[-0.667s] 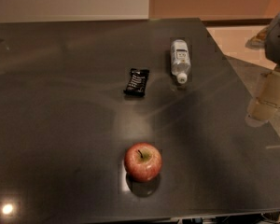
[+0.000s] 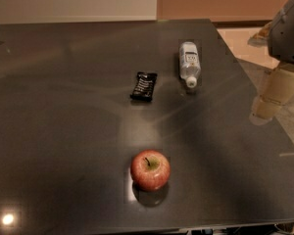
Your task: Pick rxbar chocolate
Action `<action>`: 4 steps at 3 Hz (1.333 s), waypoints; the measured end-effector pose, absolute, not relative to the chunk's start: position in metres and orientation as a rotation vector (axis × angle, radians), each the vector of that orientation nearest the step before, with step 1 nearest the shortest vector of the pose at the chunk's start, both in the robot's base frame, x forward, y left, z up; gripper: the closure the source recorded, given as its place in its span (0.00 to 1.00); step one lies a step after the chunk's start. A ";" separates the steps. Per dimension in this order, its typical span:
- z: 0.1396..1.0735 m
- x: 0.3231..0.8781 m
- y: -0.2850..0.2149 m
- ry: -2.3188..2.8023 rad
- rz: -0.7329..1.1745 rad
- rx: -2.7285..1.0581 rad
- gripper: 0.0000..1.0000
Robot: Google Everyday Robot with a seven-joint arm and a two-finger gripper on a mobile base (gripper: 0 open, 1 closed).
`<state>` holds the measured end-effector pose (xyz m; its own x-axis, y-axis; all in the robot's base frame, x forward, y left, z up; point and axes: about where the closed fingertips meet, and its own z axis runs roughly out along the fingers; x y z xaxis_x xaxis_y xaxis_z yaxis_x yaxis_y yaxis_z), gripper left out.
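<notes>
The rxbar chocolate point(image 2: 143, 86) is a small flat black bar with rows of white lettering. It lies on the dark table point(image 2: 63, 131), a little back of the middle. My gripper point(image 2: 269, 101) hangs at the right edge of the view, over the table's right side. It is well to the right of the bar, apart from it and above the tabletop. It holds nothing that I can see.
A white plastic bottle point(image 2: 189, 62) lies on its side just right of the bar, cap toward me. A red apple point(image 2: 150, 170) stands near the front edge. The table's right edge runs under the arm, with light floor beyond.
The arm and gripper have shifted slightly left and up at the right edge. The bar, bottle and apple have not moved.
</notes>
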<state>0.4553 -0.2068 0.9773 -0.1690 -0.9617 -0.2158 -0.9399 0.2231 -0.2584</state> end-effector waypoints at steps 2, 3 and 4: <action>0.960 0.518 -0.163 1.976 -0.088 -1.951 0.00; 0.950 0.549 -0.140 1.898 -0.089 -2.021 0.00; 0.941 0.572 -0.123 1.843 -0.084 -2.070 0.00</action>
